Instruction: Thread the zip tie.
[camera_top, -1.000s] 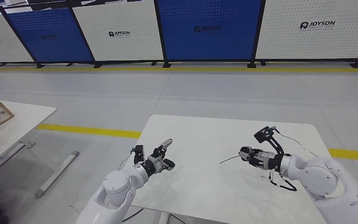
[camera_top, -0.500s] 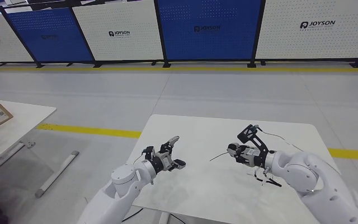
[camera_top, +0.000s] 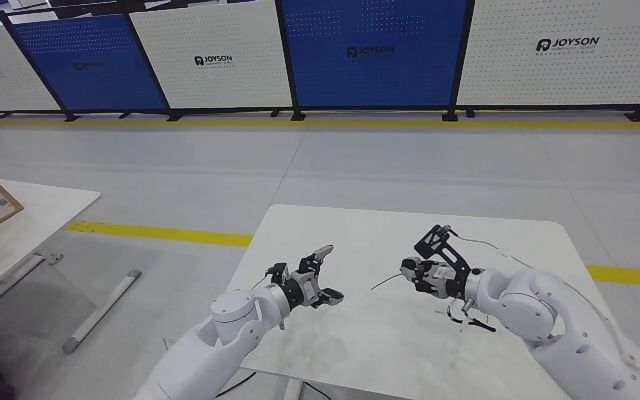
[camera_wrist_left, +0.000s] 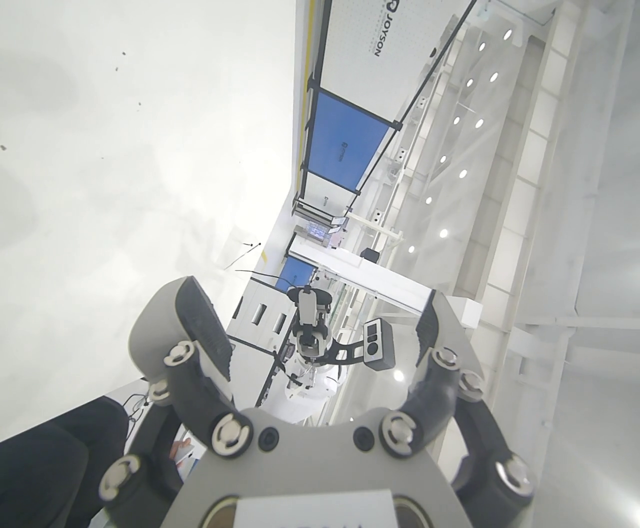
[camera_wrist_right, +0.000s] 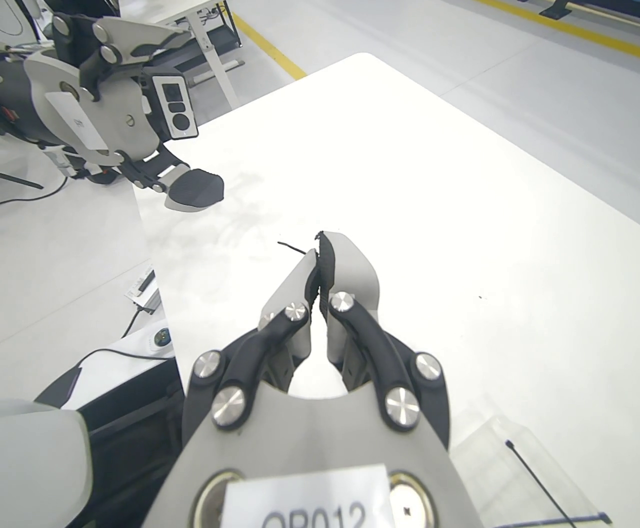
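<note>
While both arms hung low over the near half of the table, I checked the left claw first, since it sat closest to me. Its fingers were spread wide, nothing between them, and it was turned to face across at its partner. I read that as a claw made ready to receive, held open so the strap would have a broad gap to enter.

Just past it, with a bare stretch of tabletop between, was the right claw, pads pressed together on the zip tie. It pinched the black strap close to one end, so a thin length stuck out free in the air, pointing at the left claw. I judged that grip was chosen so the loose part could be offered across. Which end it had, head or tip, I couldn't tell; too fine. Nothing was threaded yet.

Beside the right arm, a spare tie lay flat in a clear sleeve on the table, handy for another go, I supposed. Farther out, a yellow line ran along the grey floor, and at the back stood blue and white panels.
</note>
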